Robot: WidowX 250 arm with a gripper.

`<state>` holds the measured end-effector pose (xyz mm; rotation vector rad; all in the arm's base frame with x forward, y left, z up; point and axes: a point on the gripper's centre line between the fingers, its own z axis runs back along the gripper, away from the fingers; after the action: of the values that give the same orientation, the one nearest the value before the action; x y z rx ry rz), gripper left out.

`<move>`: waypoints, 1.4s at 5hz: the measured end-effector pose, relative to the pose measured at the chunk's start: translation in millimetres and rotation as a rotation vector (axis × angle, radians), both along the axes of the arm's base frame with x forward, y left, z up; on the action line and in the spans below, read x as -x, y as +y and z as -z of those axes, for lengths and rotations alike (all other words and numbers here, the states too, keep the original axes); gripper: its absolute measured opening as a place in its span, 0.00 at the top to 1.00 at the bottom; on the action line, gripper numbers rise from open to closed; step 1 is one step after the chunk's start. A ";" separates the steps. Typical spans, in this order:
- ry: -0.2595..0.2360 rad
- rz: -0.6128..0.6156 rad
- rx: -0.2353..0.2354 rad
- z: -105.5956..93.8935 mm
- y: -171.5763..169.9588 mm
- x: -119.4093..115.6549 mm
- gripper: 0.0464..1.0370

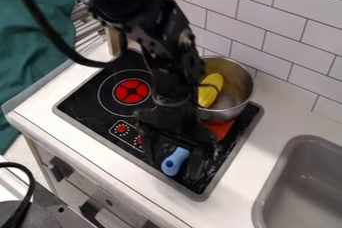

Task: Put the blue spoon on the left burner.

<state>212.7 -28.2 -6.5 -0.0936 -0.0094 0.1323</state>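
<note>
One blue spoon [172, 166], gripper [175, 168] spread around it, stovetop's [201, 196] front edge near: off-centre closing may skew it.

Toy kitchen with stovetop [90, 113], sink [302, 184]

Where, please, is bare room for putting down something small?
Bare: the left burner behind the knobs, and the white counter between the cooktop and sink. Crowded: the cooktop's right side, with the gripper at the blue spoon and the pot behind.
</note>
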 end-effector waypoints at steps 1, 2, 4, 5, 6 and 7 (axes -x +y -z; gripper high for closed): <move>0.011 -0.051 -0.002 15.3 -2.2 1.6 0.04; -0.012 -0.071 -0.037 25.8 3.6 -2.0 0.04; -0.042 -0.030 -0.134 37.9 19.2 -14.7 0.09; -0.077 -0.012 -0.146 39.2 16.9 -24.8 0.39; -0.101 -0.008 -0.140 37.8 13.1 -24.7 0.69; -0.087 -0.012 -0.154 31.0 16.4 -9.8 0.75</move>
<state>222.4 -11.8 -37.6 0.0545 -0.1069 0.1388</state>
